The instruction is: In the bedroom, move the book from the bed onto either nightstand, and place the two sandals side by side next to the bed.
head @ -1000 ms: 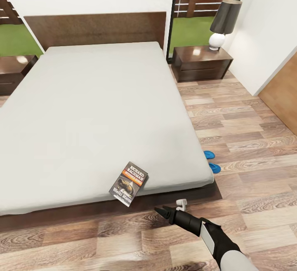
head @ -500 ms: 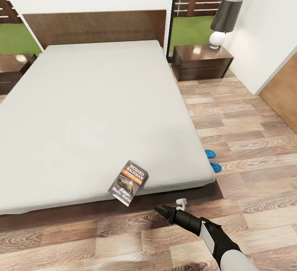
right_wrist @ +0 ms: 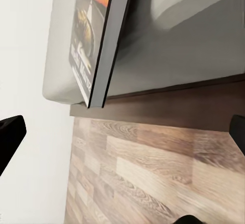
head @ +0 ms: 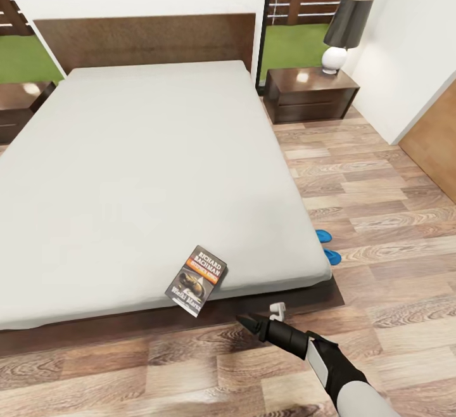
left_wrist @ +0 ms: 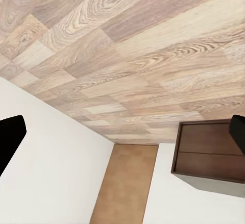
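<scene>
Overhead, the book (head: pixel 197 280) lies at the foot edge of the bed (head: pixel 145 170), one corner overhanging the dark frame. Just beyond that edge, the right gripper (head: pixel 244 320) hangs over bare wood floor (head: pixel 380 189); I cannot tell its jaws' spacing here. Two sandals (head: pixel 327 246) peek out beside the bed's corner, with a nightstand (head: pixel 310 95) near the headboard.

Left wrist: fingertips (left_wrist: pixel 11 134) stand wide apart over floor and a dark cabinet (left_wrist: pixel 210 150).

Right wrist: fingertips (right_wrist: pixel 10 132) spread apart, the book (right_wrist: pixel 94 40) jutting past the mattress edge.
</scene>
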Robot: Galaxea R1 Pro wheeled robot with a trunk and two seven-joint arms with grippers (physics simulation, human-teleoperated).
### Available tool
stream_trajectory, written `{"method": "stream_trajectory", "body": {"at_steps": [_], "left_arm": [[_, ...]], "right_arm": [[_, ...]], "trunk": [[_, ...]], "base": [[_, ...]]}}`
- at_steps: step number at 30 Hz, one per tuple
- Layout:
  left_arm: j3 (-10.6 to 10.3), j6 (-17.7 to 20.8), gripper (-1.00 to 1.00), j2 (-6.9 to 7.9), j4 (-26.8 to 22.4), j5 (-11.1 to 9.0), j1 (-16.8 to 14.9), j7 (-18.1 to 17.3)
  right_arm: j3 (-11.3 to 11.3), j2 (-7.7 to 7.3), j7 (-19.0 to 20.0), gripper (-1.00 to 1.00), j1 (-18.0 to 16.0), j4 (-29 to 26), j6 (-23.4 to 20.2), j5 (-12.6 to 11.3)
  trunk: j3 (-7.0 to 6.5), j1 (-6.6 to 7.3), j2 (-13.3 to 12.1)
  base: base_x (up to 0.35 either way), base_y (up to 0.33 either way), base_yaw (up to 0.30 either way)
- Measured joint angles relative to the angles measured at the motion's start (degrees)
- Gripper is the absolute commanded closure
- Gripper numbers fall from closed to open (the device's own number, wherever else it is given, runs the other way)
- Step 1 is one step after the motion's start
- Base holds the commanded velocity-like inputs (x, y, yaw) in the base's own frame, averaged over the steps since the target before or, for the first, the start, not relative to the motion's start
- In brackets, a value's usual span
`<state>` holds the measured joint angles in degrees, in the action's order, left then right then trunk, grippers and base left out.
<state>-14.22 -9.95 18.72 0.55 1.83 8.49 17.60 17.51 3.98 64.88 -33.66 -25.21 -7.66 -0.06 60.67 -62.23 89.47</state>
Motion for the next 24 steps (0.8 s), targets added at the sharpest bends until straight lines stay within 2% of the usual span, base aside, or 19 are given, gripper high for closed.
{"method": "stream_trajectory", "body": {"at_steps": [7, 15, 24], "left_arm": [[0.00, 0.02, -1.00, 0.00, 0.00, 0.00, 0.02, -0.06], [0.01, 0.03, -1.00, 0.00, 0.00, 0.00, 0.03, -0.08], [0.00, 0.09, -1.00, 0.00, 0.00, 0.00, 0.03, -0.09]], "right_arm": [[-0.01, 0.22, 1.23, -1.00, -0.42, 0.01, 0.03, -0.02], [-0.07, 0.33, 1.56, -1.00, -0.76, 0.01, 0.07, -0.02], [-0.07, 0.34, 3.01, -1.00, -0.92, 0.01, 0.03, -0.02]], "trunk": [[1.26, -1.54, 2.81], [1.26, -1.54, 2.82], [2.87, -3.52, 6.42]], "base": [[0.000, 0.000, 0.000], [0.000, 0.000, 0.000], [0.000, 0.000, 0.000]]}}
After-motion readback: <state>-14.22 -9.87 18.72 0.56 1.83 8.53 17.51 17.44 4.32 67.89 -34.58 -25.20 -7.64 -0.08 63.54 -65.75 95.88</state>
